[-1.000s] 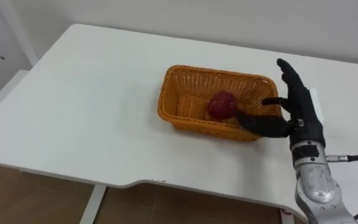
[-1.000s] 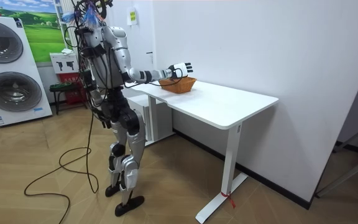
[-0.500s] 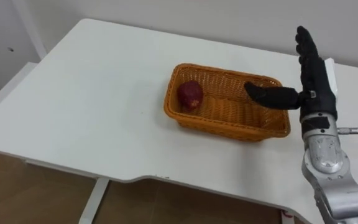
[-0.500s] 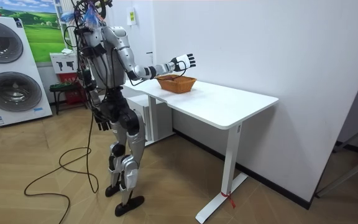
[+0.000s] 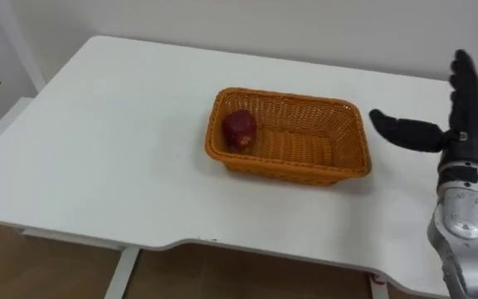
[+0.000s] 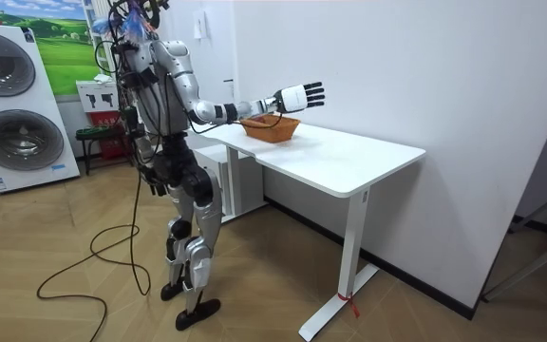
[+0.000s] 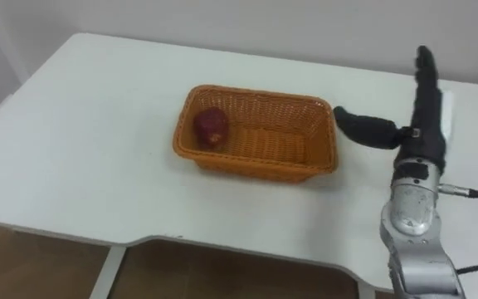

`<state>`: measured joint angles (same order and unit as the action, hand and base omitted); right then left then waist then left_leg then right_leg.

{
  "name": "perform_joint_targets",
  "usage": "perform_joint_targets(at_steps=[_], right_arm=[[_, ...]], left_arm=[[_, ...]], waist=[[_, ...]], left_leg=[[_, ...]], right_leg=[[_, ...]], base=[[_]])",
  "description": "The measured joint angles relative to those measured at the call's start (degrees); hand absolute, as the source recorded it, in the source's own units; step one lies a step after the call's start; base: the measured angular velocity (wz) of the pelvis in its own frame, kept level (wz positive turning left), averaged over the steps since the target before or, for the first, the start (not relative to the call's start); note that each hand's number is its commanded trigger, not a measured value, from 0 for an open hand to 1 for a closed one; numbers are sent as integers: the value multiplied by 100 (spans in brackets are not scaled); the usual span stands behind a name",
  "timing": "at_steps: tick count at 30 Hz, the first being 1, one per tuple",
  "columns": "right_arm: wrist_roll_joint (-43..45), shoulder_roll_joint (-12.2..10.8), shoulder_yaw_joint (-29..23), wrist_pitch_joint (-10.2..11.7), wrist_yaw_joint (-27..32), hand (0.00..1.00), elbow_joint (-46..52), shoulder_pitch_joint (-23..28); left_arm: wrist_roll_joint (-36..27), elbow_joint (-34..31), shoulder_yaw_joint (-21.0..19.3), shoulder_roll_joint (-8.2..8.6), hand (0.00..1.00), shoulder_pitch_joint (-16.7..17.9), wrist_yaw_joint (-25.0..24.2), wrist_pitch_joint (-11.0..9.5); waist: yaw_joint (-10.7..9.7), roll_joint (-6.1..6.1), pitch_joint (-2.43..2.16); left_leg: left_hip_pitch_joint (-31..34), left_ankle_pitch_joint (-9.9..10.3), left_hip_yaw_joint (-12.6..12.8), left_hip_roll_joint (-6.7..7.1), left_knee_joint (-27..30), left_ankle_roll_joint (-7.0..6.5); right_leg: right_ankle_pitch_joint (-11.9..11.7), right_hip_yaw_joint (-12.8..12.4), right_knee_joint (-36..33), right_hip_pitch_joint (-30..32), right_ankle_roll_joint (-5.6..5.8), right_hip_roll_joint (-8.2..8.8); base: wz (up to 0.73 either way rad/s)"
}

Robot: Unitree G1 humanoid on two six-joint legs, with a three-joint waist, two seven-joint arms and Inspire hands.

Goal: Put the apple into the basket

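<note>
Apple (image 5: 239, 129): lies inside the basket, at the end farthest from the right hand.
Basket (image 5: 305, 171): orange wicker, stands on the white bench (image 5: 98, 166), to the left of the hand and apart from it. Contents: the apple.
Right hand (image 5: 465, 123): raised beside the basket's near end, fingers straight and apart, thumb pointing toward the basket, nothing held.
Change: half a second ago the thumb hung over the basket's near end. It now stands clear of the rim. The apple keeps the same end.

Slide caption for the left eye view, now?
Apple lies in the left end of the wicker basket; open right hand hovers off its right end.
</note>
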<state>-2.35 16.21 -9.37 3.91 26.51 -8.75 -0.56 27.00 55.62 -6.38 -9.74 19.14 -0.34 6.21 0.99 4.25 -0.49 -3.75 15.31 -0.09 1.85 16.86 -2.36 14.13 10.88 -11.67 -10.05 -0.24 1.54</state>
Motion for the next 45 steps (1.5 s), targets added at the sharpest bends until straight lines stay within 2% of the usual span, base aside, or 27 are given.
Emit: perform_joint_targets(at_steps=[5,7,8,10,14,15,17,20,24,31,34,36,40,45], right_arm=[[-198,61,-621,87,581,0,-769,38],[-386,113,-781,94,706,0,-1007,255],[-510,149,-807,96,785,0,-1239,374],[-645,161,-950,72,863,0,-1622,539],[-1247,214,-1222,-36,1084,0,-2855,738],[-1468,182,-1248,30,1099,0,-3006,877],[-1630,140,-1218,302,1094,0,-3185,935],[-1855,95,-1232,385,1088,0,-3450,882],[-2176,-29,-1422,601,979,0,-3794,875],[-2196,-55,-1455,651,799,0,-3962,876],[-2015,-52,-1445,659,750,0,-4005,878],[-1979,-22,-1433,659,651,0,-4008,927],[-2006,46,-1441,660,419,0,-4093,976],[-2413,271,-1427,659,-154,0,-4423,980]], left_arm=[[-42,-7,-228,-11,0,50,46,-42],[-38,-8,-252,-11,0,64,145,-44],[-43,-15,-257,-21,0,110,171,-38],[-48,-47,-304,-21,0,140,195,-38],[-64,-48,-423,-37,0,171,202,-27],[-52,-41,-431,-28,0,179,206,-28],[-50,-31,-453,-28,0,171,253,-23],[-31,-54,-472,-27,0,154,398,-45],[-38,-47,-591,-12,0,218,467,-26],[-19,-41,-578,4,0,224,544,27],[16,-41,-574,34,0,163,582,141],[67,-40,-566,41,0,154,593,220],[207,-30,-584,39,0,169,601,307],[393,-50,-587,92,0,161,589,441]], waist=[[-131,-24,19],[-156,5,12],[-251,6,13],[-276,37,23],[-390,11,22],[-408,-5,19],[-515,-32,11],[-519,6,-40],[-534,40,-47],[-541,21,-55],[-542,1,-65],[-539,-37,-87],[-539,-59,-98],[-518,-95,-115]], left_leg=[[-70,-1,45,-9,-24,0],[-81,0,82,-13,-53,0],[-82,0,100,-13,-66,0],[-85,-1,197,-27,-117,1],[-94,-6,261,-32,-143,1],[-96,-6,266,-32,-150,0],[-98,-5,270,-36,-149,0],[-107,-5,247,-35,-133,0],[-173,7,138,-32,-129,-13],[-186,16,121,-25,-119,-23],[-191,16,113,-58,-131,-23],[-204,16,117,-67,-137,-23],[-225,18,129,-80,-162,-20],[-289,40,153,-110,-166,-16]], right_leg=[[0,-29,5,-33,1,2],[0,-29,4,-43,1,4],[0,-24,1,-53,1,4],[1,-77,-3,-15,2,-1],[0,-226,-3,18,3,-7],[0,-232,-2,21,3,-8],[-1,-235,1,17,3,-13],[-1,-224,2,-3,3,-13],[-10,-237,96,-118,16,-11],[-34,-287,104,-139,33,-20],[-60,-294,115,-140,32,-32],[-79,-301,113,-139,36,-40],[-82,-306,105,-137,35,-46],[-117,-305,110,-196,33,-68]], base=[[-5],[0],[0],[-9],[-9],[-8],[0],[5],[13],[1],[0],[0],[-1],[0]])
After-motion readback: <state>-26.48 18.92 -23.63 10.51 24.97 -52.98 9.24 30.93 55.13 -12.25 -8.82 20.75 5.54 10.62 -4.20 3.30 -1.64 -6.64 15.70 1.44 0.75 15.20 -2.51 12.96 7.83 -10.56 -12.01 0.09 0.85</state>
